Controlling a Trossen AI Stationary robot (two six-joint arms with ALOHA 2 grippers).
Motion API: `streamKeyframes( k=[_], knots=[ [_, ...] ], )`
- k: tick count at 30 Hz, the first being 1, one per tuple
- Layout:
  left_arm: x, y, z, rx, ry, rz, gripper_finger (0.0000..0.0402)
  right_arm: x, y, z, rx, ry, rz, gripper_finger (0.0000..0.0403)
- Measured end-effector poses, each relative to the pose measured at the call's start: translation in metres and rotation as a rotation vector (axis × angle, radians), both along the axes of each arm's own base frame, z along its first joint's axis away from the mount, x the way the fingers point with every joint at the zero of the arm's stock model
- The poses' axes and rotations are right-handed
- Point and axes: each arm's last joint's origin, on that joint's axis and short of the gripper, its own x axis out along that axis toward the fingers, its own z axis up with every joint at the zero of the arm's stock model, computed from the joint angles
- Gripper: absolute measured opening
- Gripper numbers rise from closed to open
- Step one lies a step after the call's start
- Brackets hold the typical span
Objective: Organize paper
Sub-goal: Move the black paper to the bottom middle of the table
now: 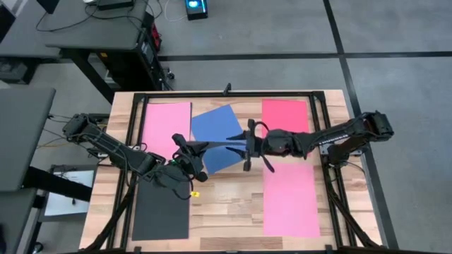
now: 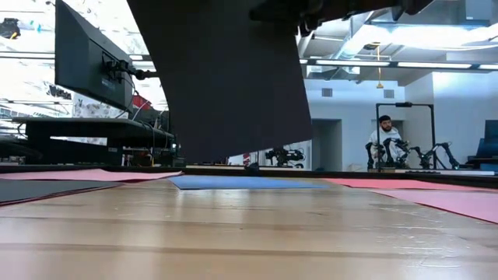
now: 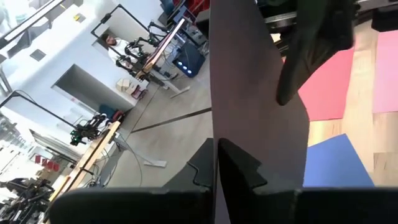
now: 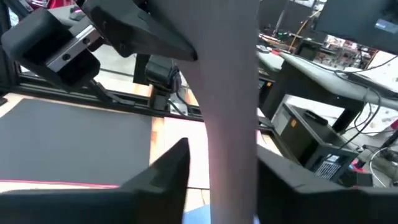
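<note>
1. The dark sheet (image 2: 233, 78) is up in the air, hanging on edge over the middle of the table (image 1: 226, 212), right above the blue sheet (image 1: 212, 127). From above it shows only as a thin line.
2. The left gripper (image 1: 185, 150) has its fingers pinched tight on one end of the sheet.
3. The right gripper (image 1: 248, 144) sits at the other end. Its fingers straddle the sheet with a gap showing, so it is loosely around the paper, not clamped on it.
4. Here is the danger as I see it: the sheet looks to hang from one real pinch alone. It could swing, sag or twist out of line, and if the left arm moves off, its far end may slide out from between the right gripper's fingers.
5. A second risk is that the hanging lower edge could drag across the blue sheet and knock it further askew. That sheet already lies at an angle to the others.
6. Six sheets in all, by my count:
   - Two dark: the one held and one flat at the near left (image 1: 161, 215).
   - Two pink: far left (image 1: 167, 123) and near right (image 1: 291, 201).
   - One red (image 1: 285, 116), at the far right.
   - One blue.
7. There are two arms, both busy at the centre.
</note>
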Motion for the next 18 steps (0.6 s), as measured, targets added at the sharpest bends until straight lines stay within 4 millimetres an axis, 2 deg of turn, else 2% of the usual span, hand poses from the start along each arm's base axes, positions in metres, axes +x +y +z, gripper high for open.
streamKeyframes(
  k=[3, 4, 12, 18],
  knots=[
    [0.0, 0.0, -0.001, -0.009, 0.006, -0.016, 0.0, 0.0, 0.0, 0.0, -0.025, 0.004, 0.004, 0.0025],
    [0.0, 0.0, -0.001, -0.01, 0.008, -0.018, 0.0, 0.0, 0.0, 0.0, -0.039, 0.007, 0.006, 0.0013],
    [0.0, -0.001, -0.002, -0.012, 0.017, -0.039, 0.0004, 0.0, 0.006, 0.0, -0.089, 0.014, 0.028, 0.0],
    [0.001, -0.004, -0.002, -0.035, 0.026, -0.104, 0.0063, -0.001, 0.01, 0.0, -0.122, 0.023, -0.006, 0.0]
  ],
)
